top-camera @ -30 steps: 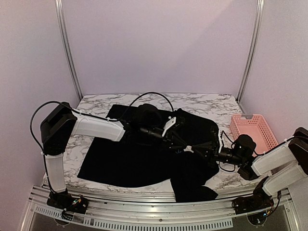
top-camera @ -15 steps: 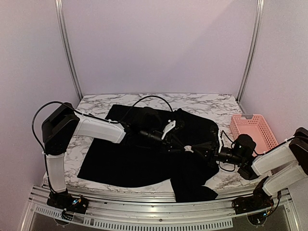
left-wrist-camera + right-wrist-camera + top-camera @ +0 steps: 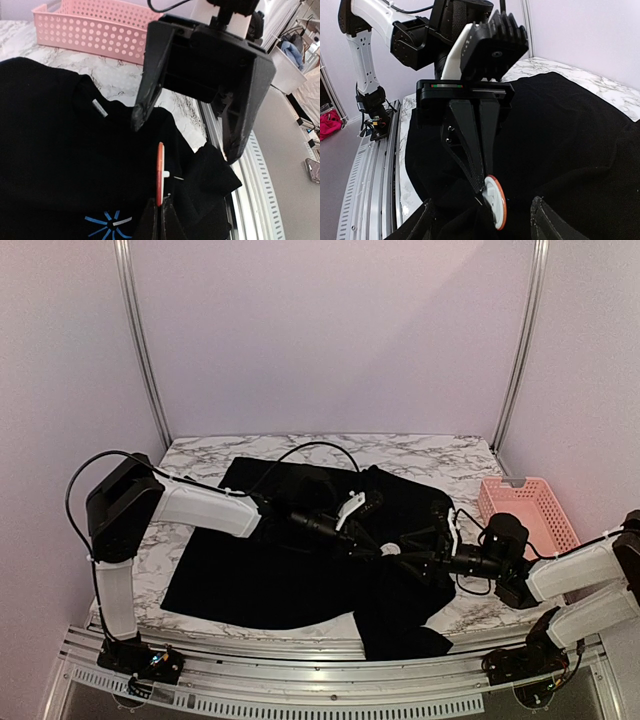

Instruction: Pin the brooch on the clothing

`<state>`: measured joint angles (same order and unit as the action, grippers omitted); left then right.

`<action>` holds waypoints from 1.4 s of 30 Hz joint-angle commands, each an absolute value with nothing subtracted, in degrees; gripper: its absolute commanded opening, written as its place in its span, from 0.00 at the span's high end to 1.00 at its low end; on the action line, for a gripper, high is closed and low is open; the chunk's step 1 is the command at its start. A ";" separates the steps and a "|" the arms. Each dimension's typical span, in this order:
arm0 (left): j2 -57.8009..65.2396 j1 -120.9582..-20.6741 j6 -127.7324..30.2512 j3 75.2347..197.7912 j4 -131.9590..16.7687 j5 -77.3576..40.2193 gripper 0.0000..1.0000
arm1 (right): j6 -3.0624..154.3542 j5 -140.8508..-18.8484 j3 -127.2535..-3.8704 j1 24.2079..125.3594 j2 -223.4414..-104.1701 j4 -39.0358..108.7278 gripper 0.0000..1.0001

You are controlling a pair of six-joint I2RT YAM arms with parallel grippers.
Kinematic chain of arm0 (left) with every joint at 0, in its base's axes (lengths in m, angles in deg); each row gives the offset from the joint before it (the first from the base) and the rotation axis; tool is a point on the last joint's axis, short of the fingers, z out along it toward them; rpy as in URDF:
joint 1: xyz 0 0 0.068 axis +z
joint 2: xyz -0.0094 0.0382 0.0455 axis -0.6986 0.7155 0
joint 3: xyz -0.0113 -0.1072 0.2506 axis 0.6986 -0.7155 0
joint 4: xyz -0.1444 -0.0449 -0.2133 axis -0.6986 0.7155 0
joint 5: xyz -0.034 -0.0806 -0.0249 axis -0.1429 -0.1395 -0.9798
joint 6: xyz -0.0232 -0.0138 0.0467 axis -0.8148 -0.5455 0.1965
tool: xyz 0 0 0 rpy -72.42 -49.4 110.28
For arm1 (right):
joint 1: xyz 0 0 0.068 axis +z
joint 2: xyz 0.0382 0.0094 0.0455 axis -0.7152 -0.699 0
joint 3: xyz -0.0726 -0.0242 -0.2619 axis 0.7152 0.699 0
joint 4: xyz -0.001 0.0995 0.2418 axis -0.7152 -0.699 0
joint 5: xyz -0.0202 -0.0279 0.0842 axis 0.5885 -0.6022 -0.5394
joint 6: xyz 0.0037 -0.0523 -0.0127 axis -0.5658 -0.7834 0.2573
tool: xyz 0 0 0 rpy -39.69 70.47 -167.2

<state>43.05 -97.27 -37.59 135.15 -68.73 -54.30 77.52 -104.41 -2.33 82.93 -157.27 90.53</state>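
My left pincer (image 3: 159, 212) is clenched on the one round white brooch (image 3: 160, 172) with an orange rim. It holds the brooch on edge over the front of the single black short-sleeved T-shirt (image 3: 250, 570), just beside the shirt's one light-blue starburst mark (image 3: 107, 225). My right pincer (image 3: 183, 141) is released, its two fingers spread wide near the brooch. The shirt lies on the marble tabletop (image 3: 200, 455), and one pink perforated plastic basket (image 3: 530, 510) sits just off the shirt's right edge.

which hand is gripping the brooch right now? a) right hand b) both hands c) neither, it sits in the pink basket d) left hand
d: the left hand is closed on the edge of the brooch, while the right hand stands open, its fingers clear of it.
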 commanded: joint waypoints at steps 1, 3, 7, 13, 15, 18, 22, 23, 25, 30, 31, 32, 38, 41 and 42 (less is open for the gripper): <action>40.54 -98.48 -37.60 136.12 -64.47 -52.31 1.00 | 74.63 -105.29 -2.68 83.14 -154.41 82.02 0.35; 40.58 -98.69 -37.43 136.17 -65.67 -52.01 1.00 | 73.85 -105.43 -2.76 83.16 -154.42 81.33 0.34; 40.14 -98.87 -37.25 135.46 -67.75 -51.89 1.00 | 73.41 -107.40 -3.38 83.16 -157.47 82.06 0.32; 39.84 -99.25 -33.62 133.83 -69.57 -52.09 1.00 | 73.47 -109.29 -5.79 83.01 -164.48 88.55 0.39; 39.65 -99.25 -33.34 133.56 -70.05 -52.04 1.00 | 73.92 -110.16 -5.99 82.91 -166.17 91.58 0.53; 39.67 -99.25 -32.45 133.38 -70.17 -52.18 1.00 | 76.55 -110.94 -5.61 82.70 -168.21 95.90 0.57; 39.54 -99.25 -31.97 132.86 -70.87 -52.16 1.00 | 77.00 -111.69 -6.77 82.46 -169.27 95.00 0.59; 39.58 -99.25 -31.85 132.75 -71.04 -52.15 1.00 | 76.93 -112.01 -6.83 82.33 -169.36 94.87 0.62; 39.45 -99.31 -31.52 132.62 -71.19 -51.98 1.00 | 76.92 -112.32 -6.79 81.88 -169.34 94.91 0.69; 39.41 -99.57 -30.84 131.94 -73.30 -51.88 1.00 | 77.10 -113.02 -7.60 81.27 -170.24 94.30 0.80; 39.53 -99.67 -30.59 131.87 -73.86 -51.77 1.00 | 77.16 -113.14 -7.73 81.32 -170.52 94.35 0.81; 39.64 -99.75 -30.57 131.85 -74.20 -51.61 1.00 | 77.18 -113.02 -7.71 81.23 -170.80 94.35 0.82; 39.96 -99.77 -32.03 131.62 -76.36 -51.26 1.00 | 76.73 -112.47 -6.96 80.95 -170.23 93.34 0.83; 39.97 -99.78 -31.50 131.73 -75.78 -51.35 1.00 | 77.04 -112.50 -6.53 80.52 -169.94 93.70 0.84; 39.94 -99.78 -31.11 131.83 -75.45 -51.36 1.00 | 77.34 -112.94 -6.50 80.09 -169.84 94.01 0.85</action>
<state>41.50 -98.66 -32.21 132.26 -73.67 -50.64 76.97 -112.87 -6.81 81.36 -169.90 93.77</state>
